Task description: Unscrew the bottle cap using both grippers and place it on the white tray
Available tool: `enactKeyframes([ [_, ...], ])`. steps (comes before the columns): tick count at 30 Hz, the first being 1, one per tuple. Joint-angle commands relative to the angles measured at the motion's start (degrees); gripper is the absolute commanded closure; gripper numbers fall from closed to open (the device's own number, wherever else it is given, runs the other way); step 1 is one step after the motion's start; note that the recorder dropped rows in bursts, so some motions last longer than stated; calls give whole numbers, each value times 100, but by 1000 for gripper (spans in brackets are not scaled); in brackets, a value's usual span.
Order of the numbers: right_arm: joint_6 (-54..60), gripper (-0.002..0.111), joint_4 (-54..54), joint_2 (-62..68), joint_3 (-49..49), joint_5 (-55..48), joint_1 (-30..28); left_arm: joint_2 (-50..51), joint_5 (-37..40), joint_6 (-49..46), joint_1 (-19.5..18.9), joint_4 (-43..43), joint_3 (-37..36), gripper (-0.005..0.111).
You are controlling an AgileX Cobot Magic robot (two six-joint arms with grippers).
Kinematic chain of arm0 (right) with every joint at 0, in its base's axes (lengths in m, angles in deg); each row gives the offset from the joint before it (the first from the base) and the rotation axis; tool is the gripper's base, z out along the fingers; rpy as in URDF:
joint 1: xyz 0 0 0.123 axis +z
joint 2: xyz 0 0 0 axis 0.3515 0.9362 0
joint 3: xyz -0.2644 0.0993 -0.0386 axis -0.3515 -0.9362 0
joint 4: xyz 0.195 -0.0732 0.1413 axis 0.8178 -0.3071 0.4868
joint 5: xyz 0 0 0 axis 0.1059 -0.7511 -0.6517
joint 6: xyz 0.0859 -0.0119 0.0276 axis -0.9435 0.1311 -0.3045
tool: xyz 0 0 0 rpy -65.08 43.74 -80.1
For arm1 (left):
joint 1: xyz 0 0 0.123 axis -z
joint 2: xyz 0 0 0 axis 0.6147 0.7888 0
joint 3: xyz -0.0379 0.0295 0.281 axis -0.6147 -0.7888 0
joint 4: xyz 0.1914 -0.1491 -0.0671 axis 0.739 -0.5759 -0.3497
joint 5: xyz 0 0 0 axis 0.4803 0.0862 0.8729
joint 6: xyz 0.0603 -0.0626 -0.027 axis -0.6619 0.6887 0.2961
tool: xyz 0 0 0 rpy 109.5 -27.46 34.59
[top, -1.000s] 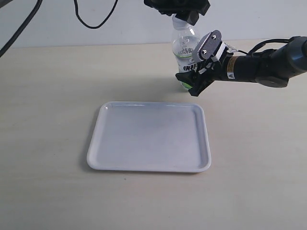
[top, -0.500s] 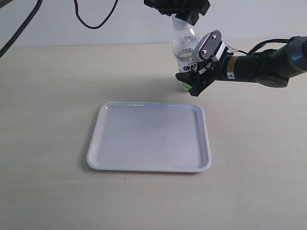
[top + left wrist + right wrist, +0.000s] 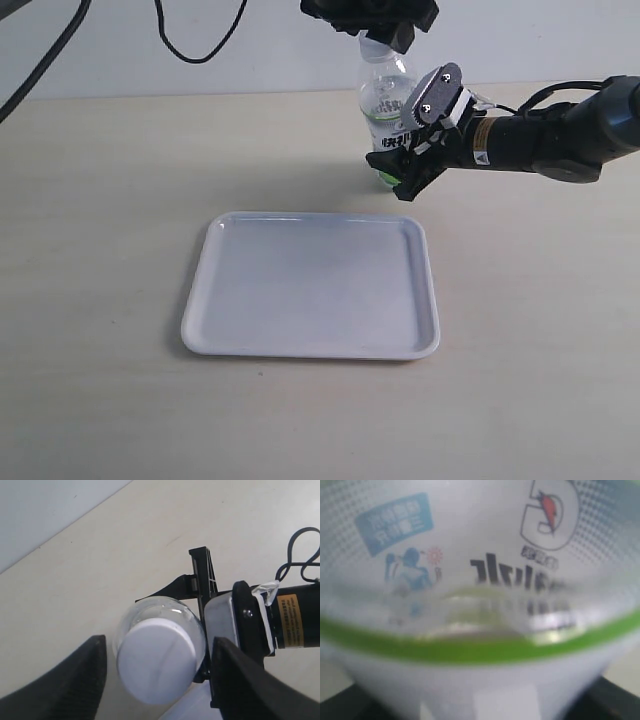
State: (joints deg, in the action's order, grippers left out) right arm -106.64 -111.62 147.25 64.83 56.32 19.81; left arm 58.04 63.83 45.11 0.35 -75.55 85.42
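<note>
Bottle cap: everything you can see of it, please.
The bottle cap is small, round, white, plastic-looking, with a smooth flat top. It sits on the neck of the upright clear bottle, not yet off. The left pincer straddles it, one dark finger on each side, with a visible gap either way, so only the bottle touches it. In the exterior view that pincer partly covers it.

I count one bottle [image 3: 385, 95], one cap [image 3: 157, 661], one tray [image 3: 310, 285], my two pincers (left pincer [image 3: 385, 35], right pincer [image 3: 415, 135]), and perhaps two cables [image 3: 190, 45], cropped at the edge.
</note>
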Motion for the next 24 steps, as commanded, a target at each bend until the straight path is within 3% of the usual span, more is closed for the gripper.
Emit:
enactKeyframes([
  [1,24,108,-106,41,-39,-56,7,5,-31,208,16,23,30,69],
  [5,24,108,-106,41,-39,-56,7,5,44,230,16,23,30,104],
  [6,24,108,-106,41,-39,-56,7,5,82,230,16,23,30,106],
  [13,16,108,-106,41,-39,-44,7,5,119,399,16,23,30,107],
  [24,25,108,-106,41,-39,-32,7,5,290,2037,16,73,30,107],
])
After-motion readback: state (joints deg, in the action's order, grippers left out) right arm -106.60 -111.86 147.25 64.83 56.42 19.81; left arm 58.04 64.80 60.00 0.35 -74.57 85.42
